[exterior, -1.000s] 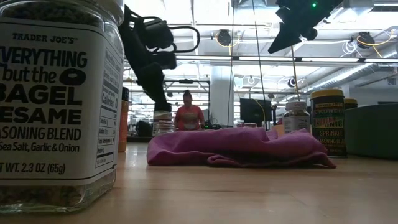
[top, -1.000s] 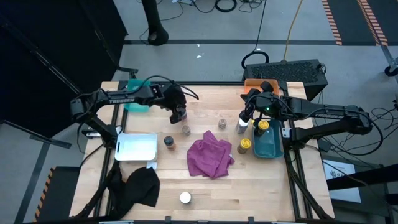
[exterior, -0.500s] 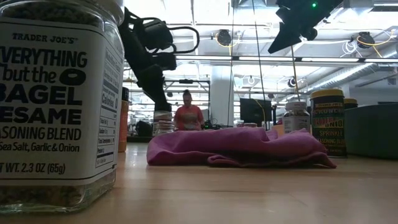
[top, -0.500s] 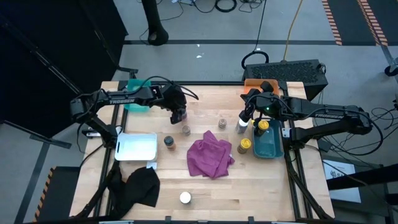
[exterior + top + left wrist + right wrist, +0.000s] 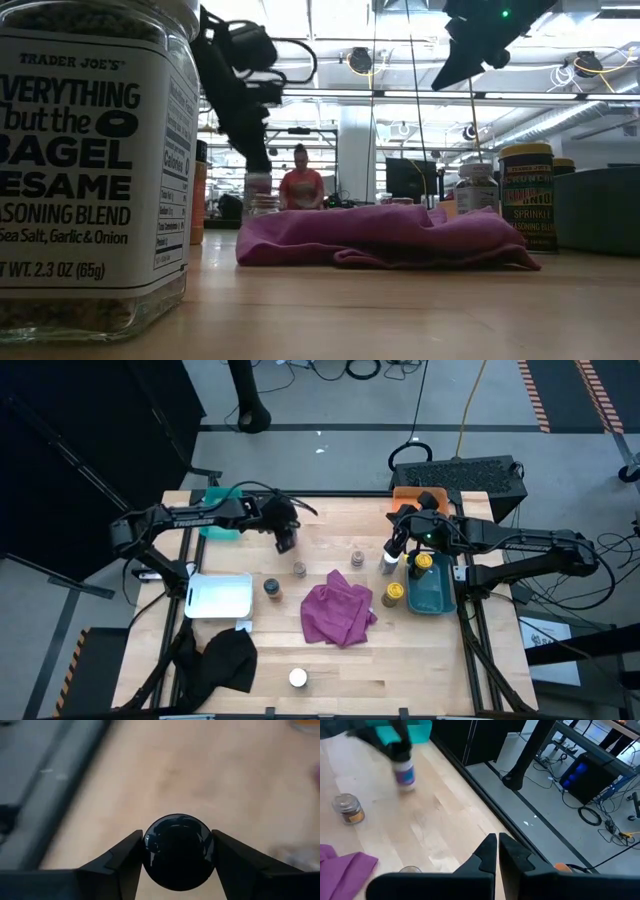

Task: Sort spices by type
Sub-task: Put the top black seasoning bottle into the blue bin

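Left gripper [image 5: 286,538]: upper left-centre of the high view; fingers [image 5: 122,860] pinch a black-lidded spice jar [image 5: 178,851] from both sides, the lid filling the gap between them in the left wrist view.
Change from earlier frames: gripper and jar sit slightly higher in the high view than a second ago; in the low view the jar [image 5: 257,184] now hangs clear of the wooden table [image 5: 330,660], just above a second jar [image 5: 264,205]; it was down at the tabletop before.
Right gripper [image 5: 393,547]: upper right-centre of the high view, in the same spot as before; fingers [image 5: 487,851] pressed together, holding nothing.
Other spice jars: two on bare wood at mid frame [image 5: 299,569] [image 5: 271,589]; one above the magenta cloth [image 5: 357,557]; a white-lidded one at lower centre [image 5: 297,678]; a yellow-lidded one [image 5: 393,594] beside the dark teal tray [image 5: 437,596]; another yellow lid [image 5: 424,563] at that tray's upper end.
Near lens, low view: "Everything but the Bagel" seasoning jar [image 5: 90,170], far left of frame.
Trays: white tray [image 5: 219,596] at left; teal bin [image 5: 214,520] at upper left.
Magenta cloth [image 5: 339,611]: crumpled at centre, unmoved.
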Motion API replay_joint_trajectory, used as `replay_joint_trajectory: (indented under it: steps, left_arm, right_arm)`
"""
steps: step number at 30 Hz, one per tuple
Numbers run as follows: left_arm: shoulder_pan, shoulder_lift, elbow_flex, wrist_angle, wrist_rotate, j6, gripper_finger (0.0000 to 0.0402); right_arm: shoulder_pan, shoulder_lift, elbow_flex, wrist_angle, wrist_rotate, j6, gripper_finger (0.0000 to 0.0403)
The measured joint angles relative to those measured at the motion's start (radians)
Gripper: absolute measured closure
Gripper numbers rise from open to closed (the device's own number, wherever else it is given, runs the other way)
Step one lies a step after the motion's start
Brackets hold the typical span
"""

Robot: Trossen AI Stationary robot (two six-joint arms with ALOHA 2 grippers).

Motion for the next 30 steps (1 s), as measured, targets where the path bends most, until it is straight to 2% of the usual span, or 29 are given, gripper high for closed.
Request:
replay_joint_trajectory:
  steps: [4,10,17,24,30]
  left_arm:
    - [0.054,-0.08,0.017,-0.023,-0.12,-0.061,0.0191]
    - [0.231,-0.242,0.02,-0.101,-0.133,-0.167,0.0191]
    - [0.401,-0.342,0.02,-0.234,-0.236,-0.219,0.0191]
    - [0.516,-0.345,-0.036,-0.236,-0.177,-0.22,0.0191]
    - [0.575,-0.373,-0.133,-0.142,-0.095,-0.241,0.0191]
  right_arm:
    - [-0.01,0.0,-0.001,0.001,-0.001,0.013,0.0403]
    - [-0.012,0.0,-0.001,0.0,-0.009,0.029,0.0403]
    - [-0.012,0.0,-0.001,-0.005,-0.033,0.038,0.0403]
    - [-0.012,0.0,-0.001,-0.007,-0.052,0.042,0.0403]
    - [-0.012,0.003,-0.006,-0.004,-0.058,0.042,0.0403]
